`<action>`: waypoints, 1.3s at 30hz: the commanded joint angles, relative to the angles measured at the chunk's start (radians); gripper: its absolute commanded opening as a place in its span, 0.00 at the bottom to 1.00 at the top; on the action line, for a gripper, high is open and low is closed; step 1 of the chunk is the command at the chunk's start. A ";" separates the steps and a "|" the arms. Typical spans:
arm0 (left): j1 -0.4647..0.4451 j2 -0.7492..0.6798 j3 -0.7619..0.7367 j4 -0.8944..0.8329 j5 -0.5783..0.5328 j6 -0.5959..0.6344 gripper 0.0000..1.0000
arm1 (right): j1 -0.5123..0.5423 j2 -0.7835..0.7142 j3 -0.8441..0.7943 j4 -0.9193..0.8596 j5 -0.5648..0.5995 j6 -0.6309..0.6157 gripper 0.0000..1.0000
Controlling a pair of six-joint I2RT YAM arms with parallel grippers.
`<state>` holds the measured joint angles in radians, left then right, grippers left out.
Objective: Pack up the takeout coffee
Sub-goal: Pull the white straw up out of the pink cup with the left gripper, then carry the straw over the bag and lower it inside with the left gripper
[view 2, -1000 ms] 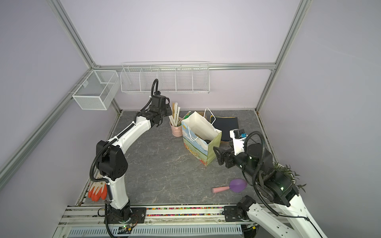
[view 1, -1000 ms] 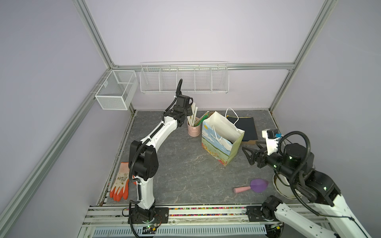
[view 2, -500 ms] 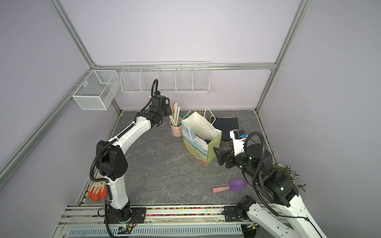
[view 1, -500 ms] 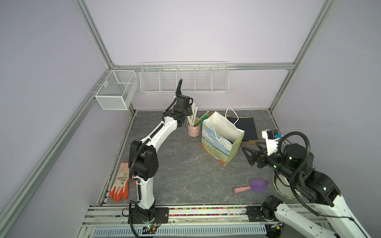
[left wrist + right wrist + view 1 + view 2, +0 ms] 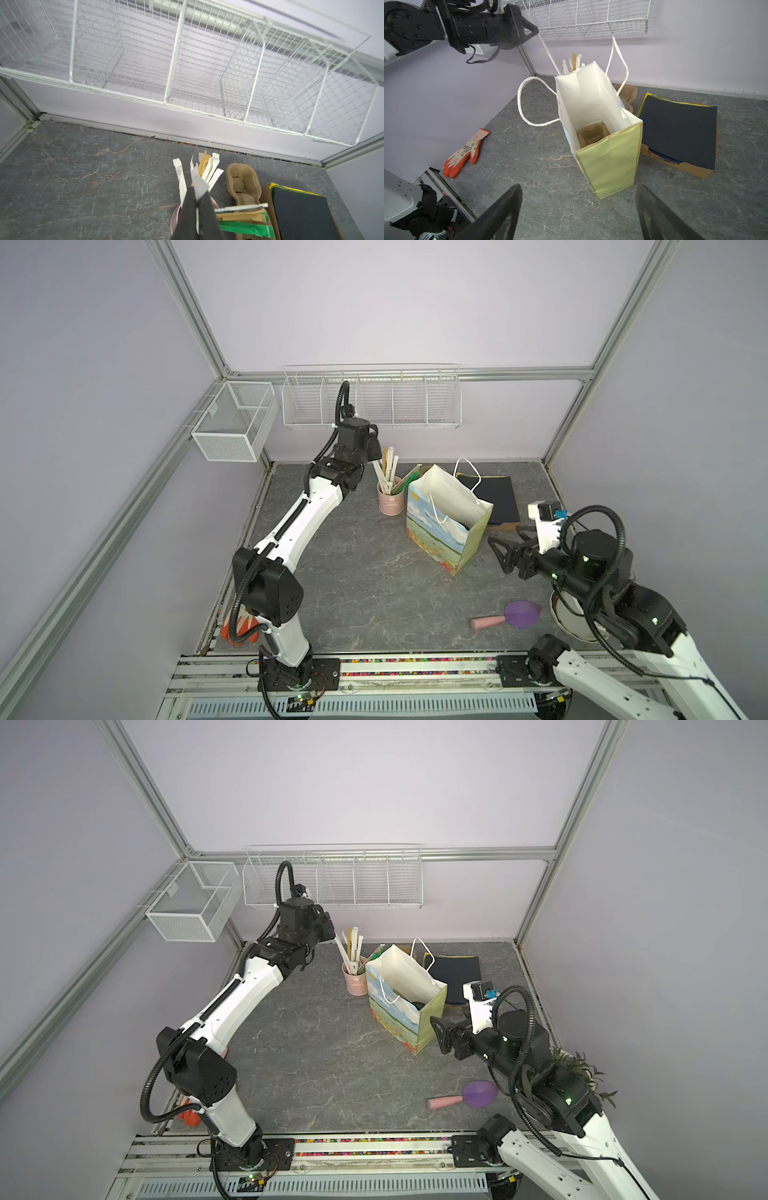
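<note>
Left gripper (image 5: pixel 196 190): fingers pinched shut on a white wrapped straw (image 5: pixel 200 184), above the pink bucket (image 5: pixel 390 504), which holds more wrapped straws.

Right gripper (image 5: pixel 578 188): jaws spread wide, gripping nothing, facing the paper bag (image 5: pixel 610 166) at its yellow-green end.

Bag upright, mouth open, pulp carrier (image 5: pixel 593 135) on its floor.

Takeout coffee: not clearly seen. A dark rounded patch (image 5: pixel 417 1006) sits low in the bag; can't tell if it's the lid.

Bucket just beside bag's far corner. Dark sheets (image 5: pixel 679 128) close behind. Bare tabletop (image 5: pixel 353 572) between arms. Glove (image 5: pixel 465 153) at left edge.
</note>
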<state>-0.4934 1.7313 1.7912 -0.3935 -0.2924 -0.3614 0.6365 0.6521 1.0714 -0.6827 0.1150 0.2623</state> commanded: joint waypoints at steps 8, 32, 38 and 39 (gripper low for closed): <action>-0.251 -0.226 0.030 0.001 -0.135 0.171 0.00 | -0.002 0.022 0.022 -0.007 0.138 0.031 0.88; -0.528 -0.189 -0.117 0.098 -0.140 0.126 0.00 | -0.004 0.014 0.052 -0.074 0.168 0.115 0.88; -0.528 -0.138 -0.144 0.159 -0.207 0.217 0.00 | -0.003 0.003 0.050 -0.081 0.151 0.117 0.88; -0.528 -0.142 -0.145 0.170 -0.209 0.242 0.00 | -0.003 0.000 0.051 -0.083 0.148 0.118 0.88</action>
<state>-1.0168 1.6138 1.6405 -0.3016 -0.4587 -0.1917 0.6365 0.6651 1.1145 -0.7464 0.2829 0.3672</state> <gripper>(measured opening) 0.047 0.883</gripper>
